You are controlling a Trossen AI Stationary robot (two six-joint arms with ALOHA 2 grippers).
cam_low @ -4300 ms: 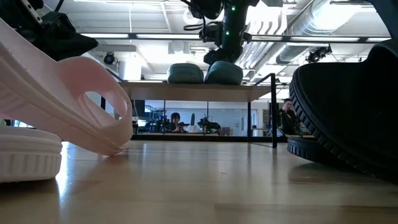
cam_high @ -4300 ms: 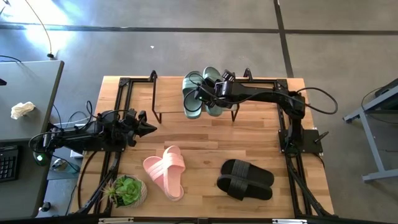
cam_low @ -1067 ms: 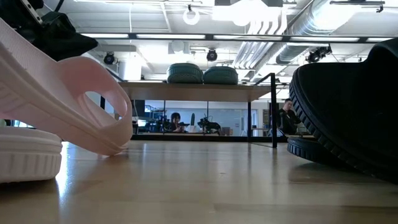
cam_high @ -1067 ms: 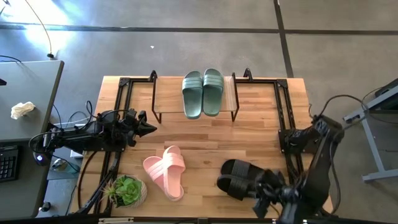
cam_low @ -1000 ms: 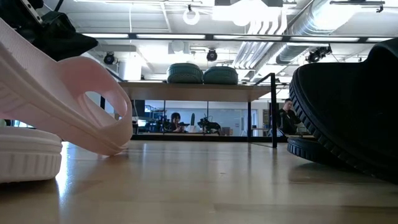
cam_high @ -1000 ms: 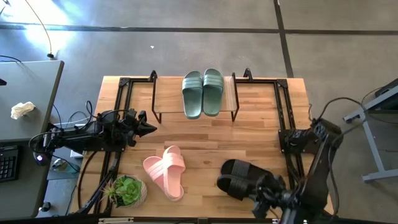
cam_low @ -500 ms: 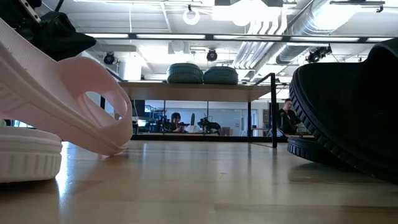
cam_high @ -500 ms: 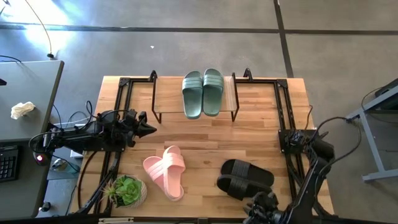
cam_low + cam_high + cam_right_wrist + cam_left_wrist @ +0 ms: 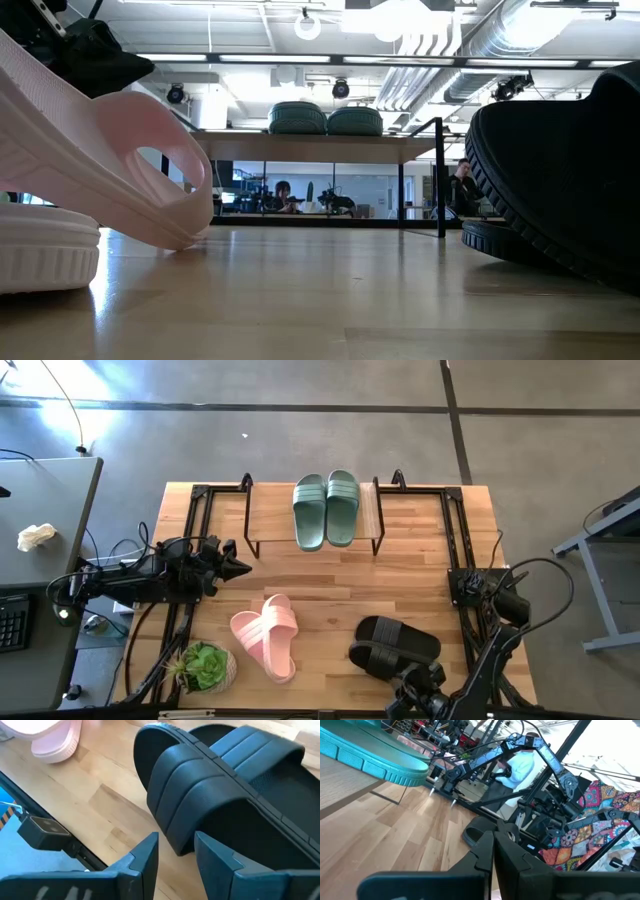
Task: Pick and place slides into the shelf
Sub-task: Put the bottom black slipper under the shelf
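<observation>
Where the table point(image 9: 330, 575) meets its left edge, the left gripper point(image 9: 240, 567) is held well above the wood, and its wrist view shows the two dark fingers point(image 9: 512, 857) pressed together with only a thin seam between them. In front of it, near the table's front-left corner, stands one small potted plant point(image 9: 205, 666). Just right of the plant lie the pink slides point(image 9: 267, 637), two of them, one resting partly on top of the other, so the lower one is largely covered from above; in the low view the upper sandal tilts up across the picture and is cut off at the left edge. At the far side of the table stands the shelf point(image 9: 312, 517), a single low rack, and on its plank the green slides point(image 9: 326, 508) sit side by side, two in all, touching along their inner edges. From table height only their rounded ends show above the plank. Further right, near the front edge, the black slides point(image 9: 394, 648) lie stacked at an angle, two again, the lower one partly hidden. The right gripper point(image 9: 420, 695) hangs at the front edge just beside them, partly cut off by the frame; its wrist view shows the fingers point(image 9: 145, 857) spread apart, a black strap just beyond the tips, not touched.
</observation>
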